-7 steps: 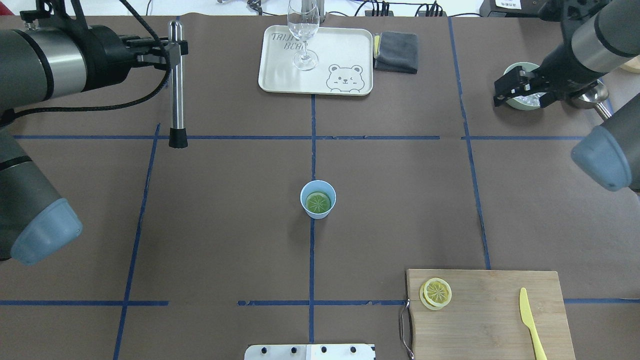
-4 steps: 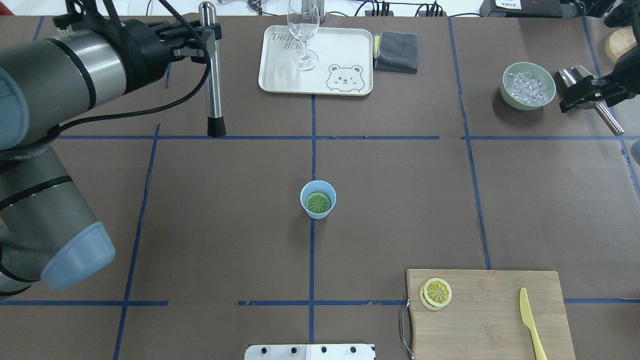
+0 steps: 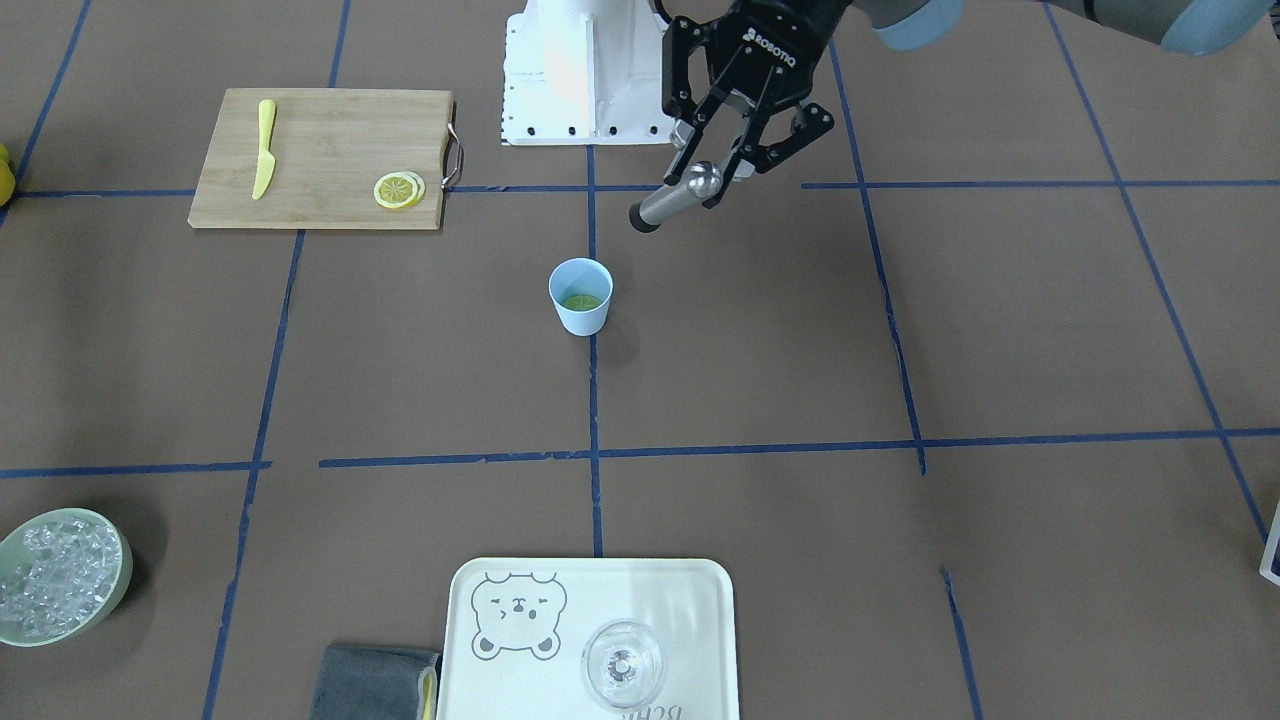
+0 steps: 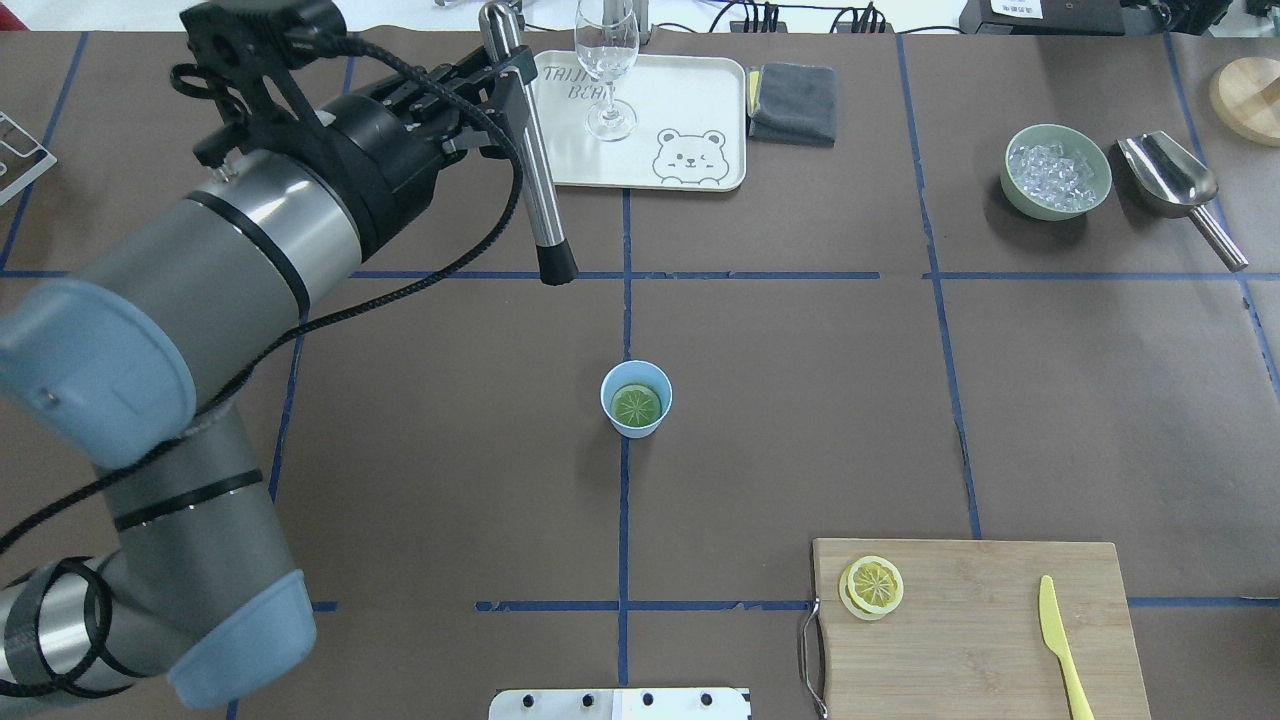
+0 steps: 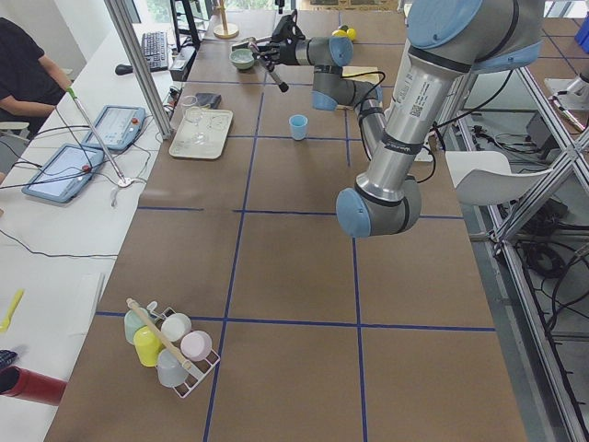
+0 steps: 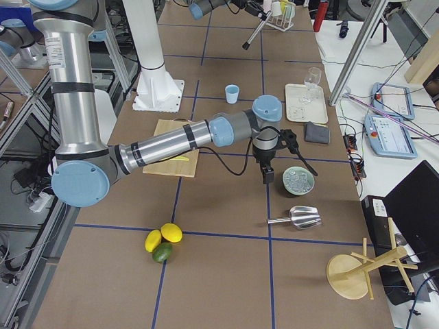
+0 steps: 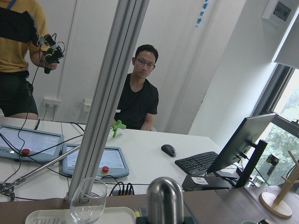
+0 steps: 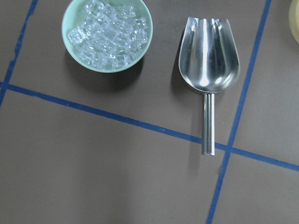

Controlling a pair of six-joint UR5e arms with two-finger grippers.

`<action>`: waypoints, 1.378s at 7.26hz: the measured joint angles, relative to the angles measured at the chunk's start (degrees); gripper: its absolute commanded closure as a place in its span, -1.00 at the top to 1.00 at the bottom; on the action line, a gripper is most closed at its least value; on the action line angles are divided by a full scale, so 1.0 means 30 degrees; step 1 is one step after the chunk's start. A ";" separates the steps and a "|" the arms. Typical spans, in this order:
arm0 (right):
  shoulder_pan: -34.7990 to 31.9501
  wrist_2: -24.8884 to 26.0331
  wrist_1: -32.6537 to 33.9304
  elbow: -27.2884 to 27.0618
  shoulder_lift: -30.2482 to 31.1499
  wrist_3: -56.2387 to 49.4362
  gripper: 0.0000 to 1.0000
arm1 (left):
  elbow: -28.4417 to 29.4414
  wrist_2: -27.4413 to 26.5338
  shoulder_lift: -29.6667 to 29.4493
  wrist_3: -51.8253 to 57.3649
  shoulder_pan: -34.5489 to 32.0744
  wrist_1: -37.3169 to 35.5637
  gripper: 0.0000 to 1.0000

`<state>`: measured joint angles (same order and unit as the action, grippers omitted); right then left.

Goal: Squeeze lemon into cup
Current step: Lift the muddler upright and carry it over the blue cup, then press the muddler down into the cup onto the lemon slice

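The pale-blue cup (image 4: 636,420) (image 3: 581,315) stands at the table's middle, and a lemon slice (image 4: 636,404) (image 3: 581,301) lies flat inside it, looking greenish. More lemon slices (image 4: 872,586) (image 3: 399,189) lie stacked on the wooden board (image 4: 980,650). My left gripper (image 4: 500,80) (image 3: 725,175) is shut on a steel muddler (image 4: 530,150) (image 3: 670,198), black tip down, held in the air behind and left of the cup. My right gripper (image 6: 268,175) shows only in the exterior right view, beside the ice bowl; it is open.
A yellow knife (image 4: 1060,640) lies on the board. The green ice bowl (image 4: 1015,190) (image 8: 67,39) and a steel scoop (image 4: 1165,170) (image 8: 209,56) sit back right. A tray (image 4: 690,110) with a glass (image 4: 607,70) and a grey cloth (image 4: 793,103) are at the back.
My left arm has swung right, carrying the muddler toward the table's centre line. My right arm has left the overhead view, and the scoop now lies alone beside the ice bowl.
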<state>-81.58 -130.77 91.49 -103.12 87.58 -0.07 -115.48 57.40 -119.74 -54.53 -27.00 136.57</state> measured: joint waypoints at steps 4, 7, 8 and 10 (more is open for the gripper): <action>-0.0398 0.0338 -0.0200 0.0457 0.0256 -0.0688 1.00 | 0.2002 -0.4927 -0.0296 0.3062 0.3880 0.2606 -1.00; -0.0369 0.0362 -0.0205 0.0447 0.0150 -0.0589 1.00 | 0.4013 -0.6788 -0.1029 0.3869 0.4933 0.3782 -1.00; -0.0346 0.0356 -0.0199 0.0454 0.0142 -0.0575 1.00 | 0.4611 -0.6914 -0.1152 0.3929 0.4977 0.4364 -1.00; -0.0306 0.0350 -0.0198 0.0465 0.0114 -0.0557 1.00 | 0.5134 -0.7732 -0.1394 0.4447 0.5088 0.4886 -1.00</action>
<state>-82.49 -129.72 90.90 -101.73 87.92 -1.74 -100.08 34.21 -123.93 -41.19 -11.74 151.23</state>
